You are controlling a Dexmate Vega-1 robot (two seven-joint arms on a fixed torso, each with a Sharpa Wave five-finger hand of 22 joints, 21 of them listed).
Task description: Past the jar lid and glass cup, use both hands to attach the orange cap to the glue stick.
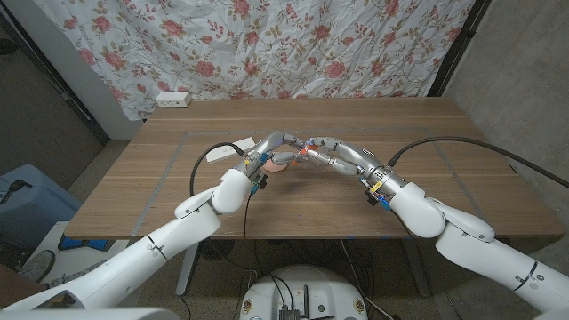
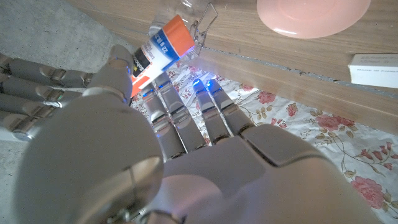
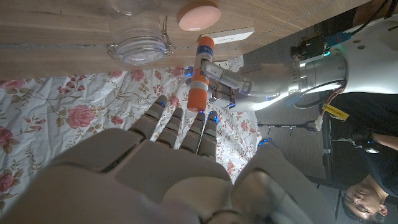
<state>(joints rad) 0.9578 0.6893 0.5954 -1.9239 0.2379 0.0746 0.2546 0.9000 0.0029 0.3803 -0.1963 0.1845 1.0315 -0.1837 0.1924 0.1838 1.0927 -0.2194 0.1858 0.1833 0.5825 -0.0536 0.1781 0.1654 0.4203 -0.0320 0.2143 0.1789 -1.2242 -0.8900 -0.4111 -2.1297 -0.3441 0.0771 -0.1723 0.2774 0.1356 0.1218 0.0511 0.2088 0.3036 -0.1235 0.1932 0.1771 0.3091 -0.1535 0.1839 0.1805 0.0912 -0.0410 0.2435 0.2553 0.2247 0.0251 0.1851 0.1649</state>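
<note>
The white glue stick (image 3: 201, 65) is held above the table, pinched at its middle by my left hand (image 1: 277, 145) between thumb and fingers (image 3: 231, 79). Its orange cap (image 3: 198, 96) sits in line on the end that faces my right hand (image 1: 331, 157), whose fingertips (image 3: 194, 119) are open near the cap's tip. From the left wrist, the glue stick (image 2: 157, 51) points away from my left hand (image 2: 174, 143), orange end outward. The two hands meet over the table's middle. Whether the cap is fully seated is unclear.
A pink jar lid (image 1: 276, 165) lies on the table just under the hands. A glass cup with a wire clasp (image 3: 137, 42) stands close by. A flat white box (image 1: 222, 154) lies left of the hands. A person (image 3: 367, 198) is on my side of the table.
</note>
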